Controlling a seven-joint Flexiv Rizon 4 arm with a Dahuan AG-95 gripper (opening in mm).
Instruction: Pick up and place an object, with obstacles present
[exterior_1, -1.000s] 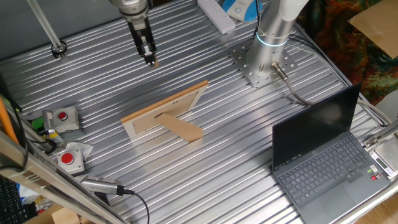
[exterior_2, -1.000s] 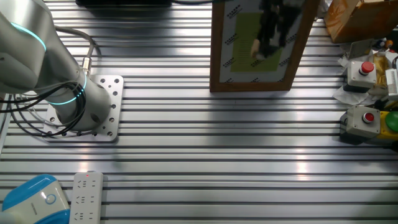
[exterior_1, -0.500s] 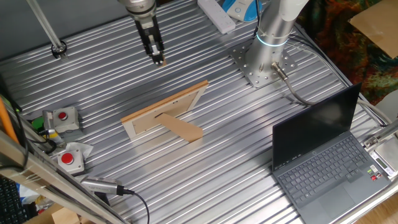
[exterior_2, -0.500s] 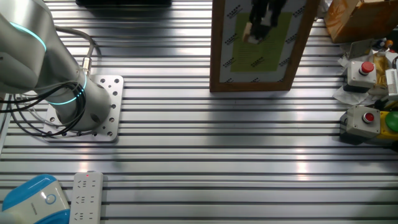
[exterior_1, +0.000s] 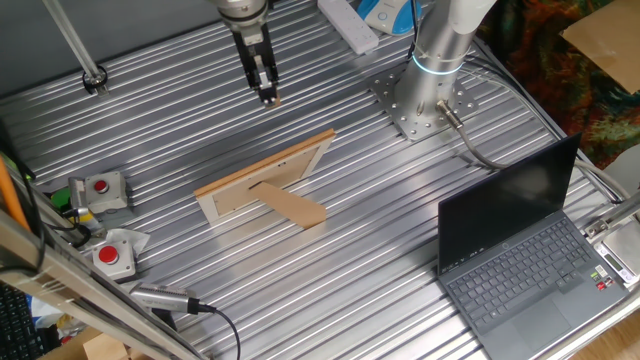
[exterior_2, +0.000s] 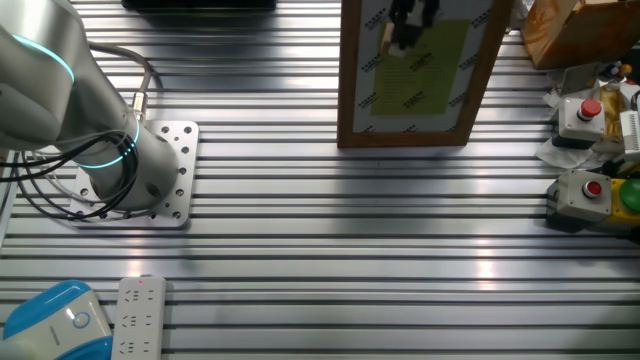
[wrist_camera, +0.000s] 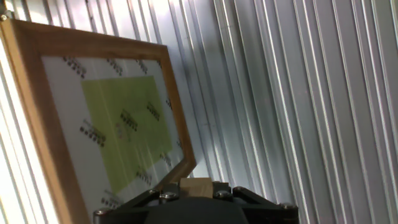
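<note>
A tiny light-tan wooden block hangs in the air above the ribbed metal table, and my gripper is shut on it. In the hand view the block shows between the dark fingertips at the bottom edge. The obstacle, a light-wood picture frame, stands propped on its brown cardboard flap in the middle of the table, nearer the camera than the gripper. In the hand view the picture frame with its green print lies below and to the left. In the other fixed view my gripper overlaps the picture frame.
An open dark laptop sits at the right front. The arm's base plate is bolted at the back right. Two red-button boxes lie at the left edge. A white power strip lies at the back.
My gripper has carried the block to the right along the back of the table, toward the arm's base. The picture frame has not moved.
</note>
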